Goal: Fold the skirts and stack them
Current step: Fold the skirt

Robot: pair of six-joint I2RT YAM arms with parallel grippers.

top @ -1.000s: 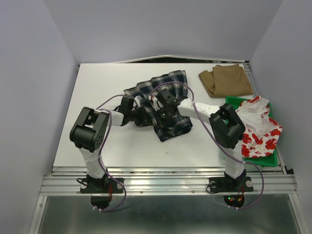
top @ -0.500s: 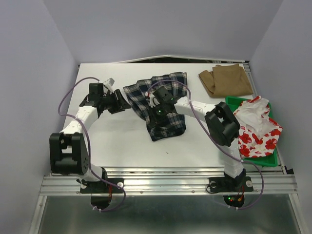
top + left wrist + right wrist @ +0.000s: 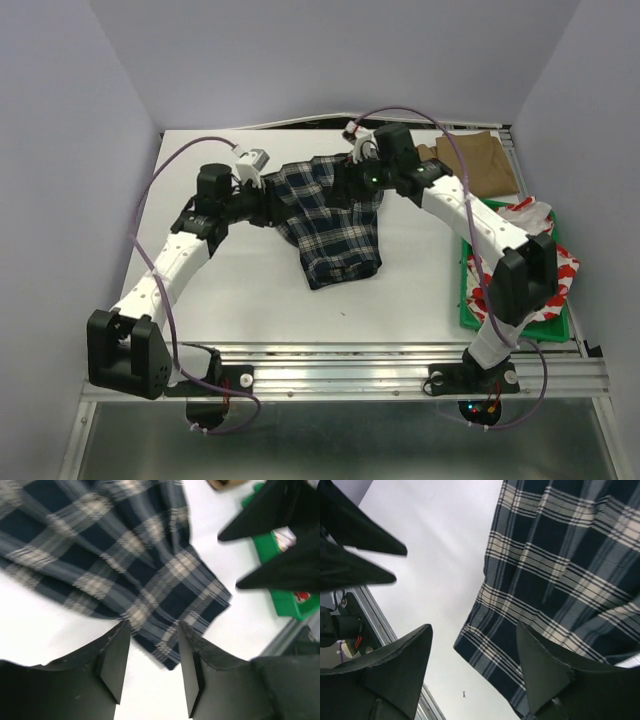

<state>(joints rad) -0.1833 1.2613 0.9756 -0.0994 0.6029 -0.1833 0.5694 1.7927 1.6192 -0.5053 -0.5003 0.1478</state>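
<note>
From above, the plaid skirt [image 3: 332, 215] is lying loosely bunched in the middle of the white worktop [image 3: 230, 290], its far part spread wide and its near end narrowing to a corner. The left tool [image 3: 268, 200] is sitting at the skirt's left edge and the right tool [image 3: 350, 186] at its far right edge; from this height I cannot tell how wide either one is standing. The tan skirt [image 3: 495, 165] is lying at the far right corner, partly behind the right arm. The flowered skirt [image 3: 562, 270] is resting in the green tray [image 3: 467, 300] along the right side.

In the left wrist view, the left tool [image 3: 150, 665] is standing moderately apart with nothing between its fingers [image 3: 112, 662], looking down on the plaid skirt [image 3: 115, 555] and its corner. A piece of the green tray [image 3: 280, 600] is showing at the right.

In the right wrist view, the right tool [image 3: 472, 665] is gaping wide and holding nothing. The plaid skirt [image 3: 560, 570] is filling the right half, its edge running between the fingers [image 3: 400, 665], with bare worktop [image 3: 435, 555] at the left.
</note>
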